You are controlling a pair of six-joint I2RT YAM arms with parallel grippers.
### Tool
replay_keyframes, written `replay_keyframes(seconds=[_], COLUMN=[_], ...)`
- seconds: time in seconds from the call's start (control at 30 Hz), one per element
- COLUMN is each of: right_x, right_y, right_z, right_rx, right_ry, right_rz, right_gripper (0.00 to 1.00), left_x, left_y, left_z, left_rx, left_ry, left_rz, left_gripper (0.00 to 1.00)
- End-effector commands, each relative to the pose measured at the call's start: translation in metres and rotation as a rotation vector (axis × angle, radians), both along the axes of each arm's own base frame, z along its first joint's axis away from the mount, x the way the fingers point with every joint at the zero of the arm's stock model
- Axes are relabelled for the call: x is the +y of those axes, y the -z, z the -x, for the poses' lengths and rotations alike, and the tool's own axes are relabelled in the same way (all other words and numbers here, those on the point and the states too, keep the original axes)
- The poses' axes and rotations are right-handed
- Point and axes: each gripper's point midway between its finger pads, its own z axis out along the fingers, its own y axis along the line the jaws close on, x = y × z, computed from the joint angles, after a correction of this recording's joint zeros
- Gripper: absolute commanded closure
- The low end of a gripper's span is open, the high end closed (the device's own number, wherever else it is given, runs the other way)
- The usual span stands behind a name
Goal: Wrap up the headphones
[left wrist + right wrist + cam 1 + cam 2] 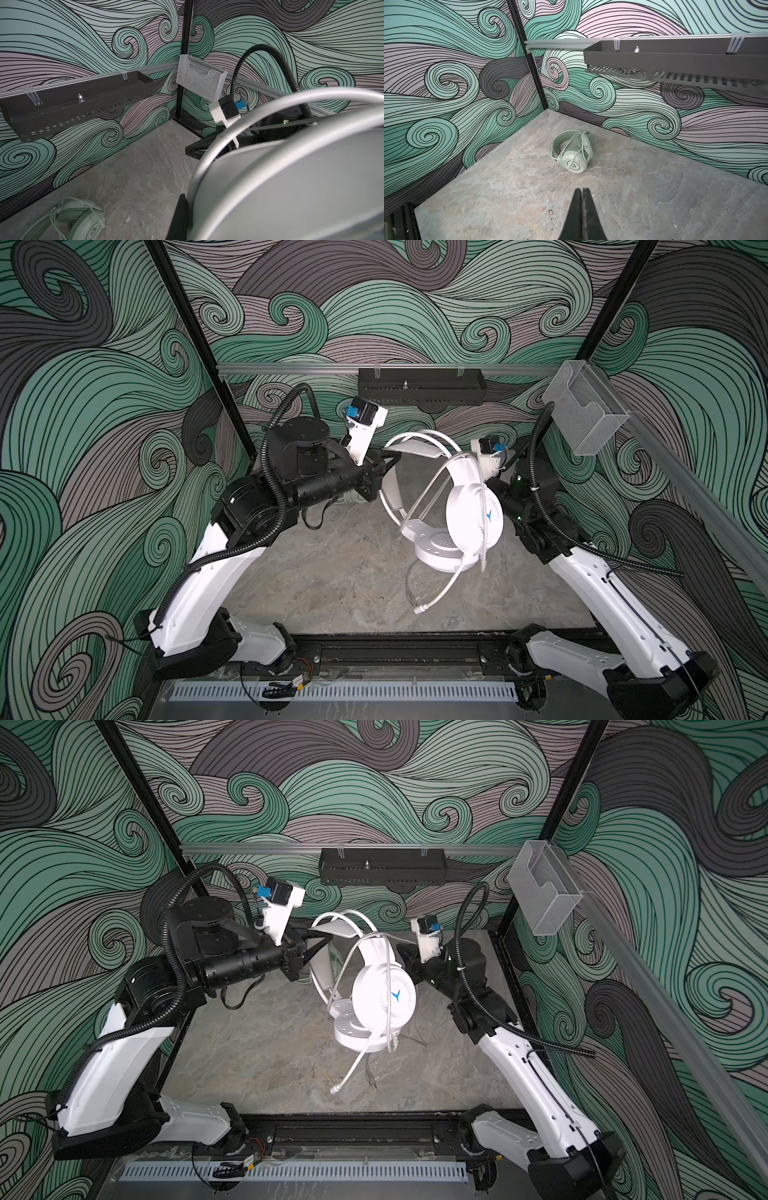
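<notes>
The white headphones, with a blue arrow mark on one earcup, hang above the table in both top views. Thin cable runs in loops over the headband and earcups, and a thick white lead dangles below them. My left gripper is shut on the headband; only one black finger shows beside it. My right gripper is shut on nothing, just right of the headband. The mint green headphones lie on the table with their cable around them. My left arm hides them in both top views.
A dark perforated shelf hangs on the back rail. A grey mesh holder is fixed at the back right corner. The grey stone-look table is walled by patterned panels and black posts.
</notes>
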Motion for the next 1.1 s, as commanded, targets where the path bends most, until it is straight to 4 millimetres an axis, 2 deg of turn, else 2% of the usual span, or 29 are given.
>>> replay_keyframes(seconds=[0.0, 0.07, 0.33, 0.53, 0.6, 0.63, 0.73, 0.87, 1.07], right_x=[0.003, 0.008, 0.029, 0.032, 0.033, 0.034, 0.035, 0.036, 0.039], right_y=[0.008, 0.003, -0.022, -0.023, -0.017, -0.014, -0.002, 0.021, 0.053], right_z=[0.003, 0.007, 0.026, 0.031, 0.033, 0.033, 0.035, 0.042, 0.054], right_rx=[0.028, 0.006, -0.074, -0.082, -0.071, -0.063, -0.037, 0.013, 0.076], right_ry=[-0.019, -0.056, -0.215, -0.246, -0.25, -0.251, -0.254, -0.266, -0.284], right_rz=[-0.023, -0.043, -0.166, -0.177, -0.18, -0.182, -0.185, -0.185, -0.157], right_gripper=[1.0, 1.0, 0.79, 0.73, 0.74, 0.74, 0.75, 0.76, 0.85], left_x=[0.008, 0.008, 0.016, 0.027, 0.034, 0.025, 0.03, 0.037, 0.043], left_y=[-0.072, -0.078, -0.109, -0.123, -0.13, -0.124, -0.13, -0.135, -0.126], left_z=[0.022, 0.022, 0.022, 0.013, 0.015, 0.005, 0.001, -0.005, -0.021], left_rx=[-0.077, -0.071, -0.092, -0.098, -0.101, -0.084, -0.079, -0.059, -0.005], left_ry=[0.06, 0.06, 0.037, -0.038, -0.059, -0.065, -0.093, -0.119, -0.184], left_rz=[0.261, 0.297, 0.388, 0.417, 0.441, 0.429, 0.469, 0.507, 0.522], left_gripper=[1.0, 1.0, 1.0, 1.0, 1.0, 1.0, 1.0, 1.0, 1.0])
